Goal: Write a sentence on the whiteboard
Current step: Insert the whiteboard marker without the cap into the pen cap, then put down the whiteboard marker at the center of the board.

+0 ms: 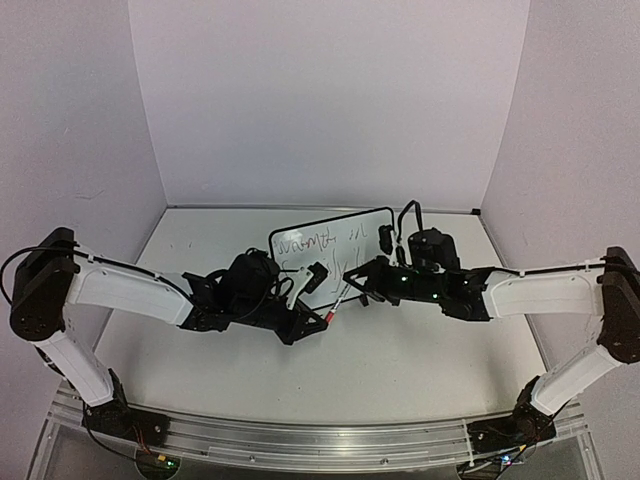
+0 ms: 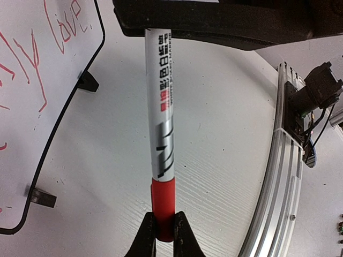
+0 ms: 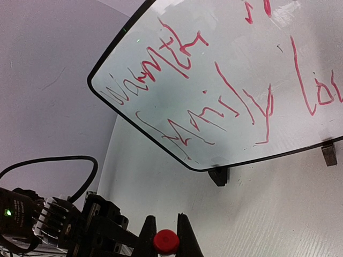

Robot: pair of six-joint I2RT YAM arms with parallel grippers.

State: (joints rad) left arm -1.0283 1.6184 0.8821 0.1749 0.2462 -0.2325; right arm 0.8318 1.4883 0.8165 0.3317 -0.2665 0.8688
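Observation:
The whiteboard (image 1: 330, 245) stands on two black clip feet at the back middle of the table. It also shows in the left wrist view (image 2: 32, 107) and the right wrist view (image 3: 225, 80). The sentence (image 3: 225, 101) is a red scrawl in two lines, and the lower line ends in "love" (image 2: 67, 21). A white marker (image 2: 163, 107) with a red cap (image 2: 162, 206) hangs between both grippers in front of the board (image 1: 338, 300). My left gripper (image 2: 165, 227) (image 1: 325, 318) is shut on the red cap. My right gripper (image 3: 166, 235) (image 1: 350, 288) is shut on the marker's other end, whose red tip (image 3: 166, 241) shows end-on.
The white table (image 1: 400, 350) lies below the marker. An aluminium rail (image 2: 278, 176) runs along its near edge with the arm bases. Grey walls close off the back and sides. The left arm's body (image 3: 64, 225) sits close to my right gripper.

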